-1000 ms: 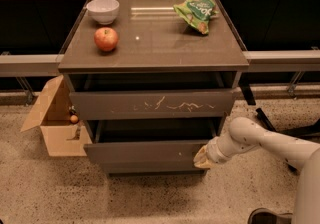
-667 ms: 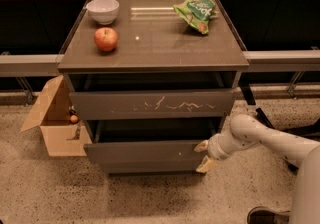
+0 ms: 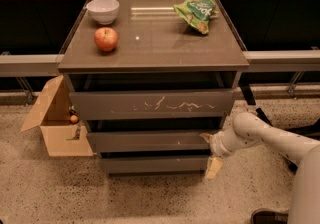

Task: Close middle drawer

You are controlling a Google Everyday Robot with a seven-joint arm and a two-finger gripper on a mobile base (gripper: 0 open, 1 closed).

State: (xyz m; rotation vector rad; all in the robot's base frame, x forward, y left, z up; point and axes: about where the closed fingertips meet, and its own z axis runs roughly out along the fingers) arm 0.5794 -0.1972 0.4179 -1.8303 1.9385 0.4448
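Note:
The middle drawer (image 3: 150, 141) is a wide dark grey-brown front with a tiny white speck right of centre. It stands slightly out, under the scratched top drawer (image 3: 150, 104), which is pulled out further. My gripper (image 3: 210, 152) is at the middle drawer's right end, on the pale arm coming in from the right. Its fingers are spread. The upper fingertip (image 3: 205, 137) touches the drawer front's right edge and the lower one (image 3: 214, 167) hangs down beside the bottom drawer (image 3: 152, 164). It holds nothing.
On the cabinet top (image 3: 165, 43) are a white bowl (image 3: 103, 10), a red apple (image 3: 106, 39) and a green chip bag (image 3: 196, 10). An open cardboard box (image 3: 55, 123) stands on the floor left of the cabinet. A railing runs behind.
The middle drawer has slid inward, so the bottom drawer front now shows beneath it. My gripper has opened wider at the middle drawer's right end.

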